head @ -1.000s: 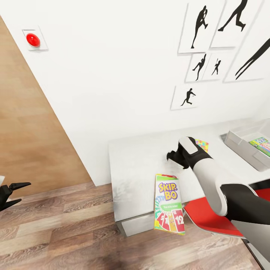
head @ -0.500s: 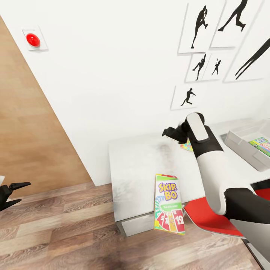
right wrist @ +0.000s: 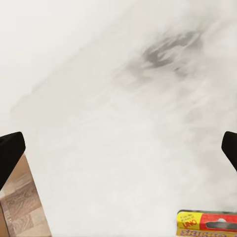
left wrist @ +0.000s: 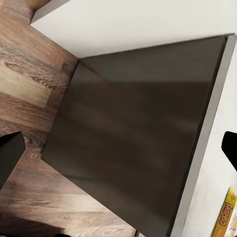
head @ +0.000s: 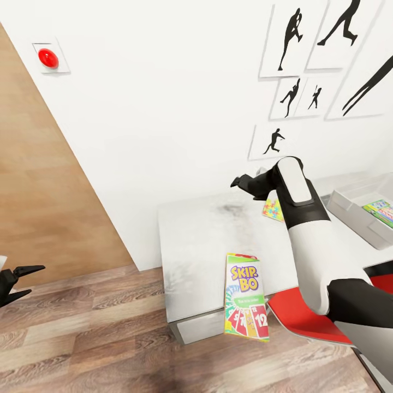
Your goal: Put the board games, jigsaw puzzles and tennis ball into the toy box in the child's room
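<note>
While SKIP-BO box (head: 246, 296) overhangs table (head: 191, 240) edge, right tool (head: 244, 185) spread above.

The head view looks forward and down from above onto the table (head: 202, 240), the white wall and the plank floor (head: 82, 338). The left wrist view faces the table's dark end from low and near, while the right wrist view looks down close on the tabletop; all three share the SKIP-BO box (head: 245, 297).

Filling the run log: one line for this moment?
right gripper: open, above table | left gripper: open, idle | SKIP-BO box: overhanging table edge
</note>
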Robot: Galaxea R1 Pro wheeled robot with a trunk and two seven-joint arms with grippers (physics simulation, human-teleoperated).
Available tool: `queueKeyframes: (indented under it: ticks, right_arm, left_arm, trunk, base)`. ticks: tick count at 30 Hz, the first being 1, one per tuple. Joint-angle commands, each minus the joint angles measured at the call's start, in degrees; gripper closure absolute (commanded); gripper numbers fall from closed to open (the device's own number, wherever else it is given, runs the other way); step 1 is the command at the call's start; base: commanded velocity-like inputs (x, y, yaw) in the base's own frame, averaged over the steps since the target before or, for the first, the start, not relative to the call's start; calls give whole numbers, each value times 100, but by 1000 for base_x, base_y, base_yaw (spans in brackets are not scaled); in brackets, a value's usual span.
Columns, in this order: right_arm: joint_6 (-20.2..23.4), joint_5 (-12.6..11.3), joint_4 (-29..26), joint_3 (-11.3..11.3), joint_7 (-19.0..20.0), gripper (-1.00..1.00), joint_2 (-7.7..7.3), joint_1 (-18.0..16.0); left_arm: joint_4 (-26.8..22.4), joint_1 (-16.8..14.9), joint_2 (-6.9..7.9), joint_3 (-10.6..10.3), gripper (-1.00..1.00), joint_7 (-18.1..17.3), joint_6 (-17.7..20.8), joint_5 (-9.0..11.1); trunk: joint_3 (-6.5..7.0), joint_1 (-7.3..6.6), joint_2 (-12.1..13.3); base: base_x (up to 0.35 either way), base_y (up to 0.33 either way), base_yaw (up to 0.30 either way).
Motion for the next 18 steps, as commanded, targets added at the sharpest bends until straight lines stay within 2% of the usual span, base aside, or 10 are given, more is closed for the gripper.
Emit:
queueKeyframes:
  ticks: [1,18]
  right_arm:
    - [10,-50,-26,2,-58,-100,3,4]
    - [9,-26,-82,-20,-57,-100,24,11]
  left_arm:
    - [3,-5,-1,7,-100,-58,22,-59]
    - [3,-5,-2,7,-100,-58,22,-59]
  trunk:
    - [-7,2,-6]
    - [-7,2,-6]
  base:
    - [0,0,0]
    - [0,0,0]
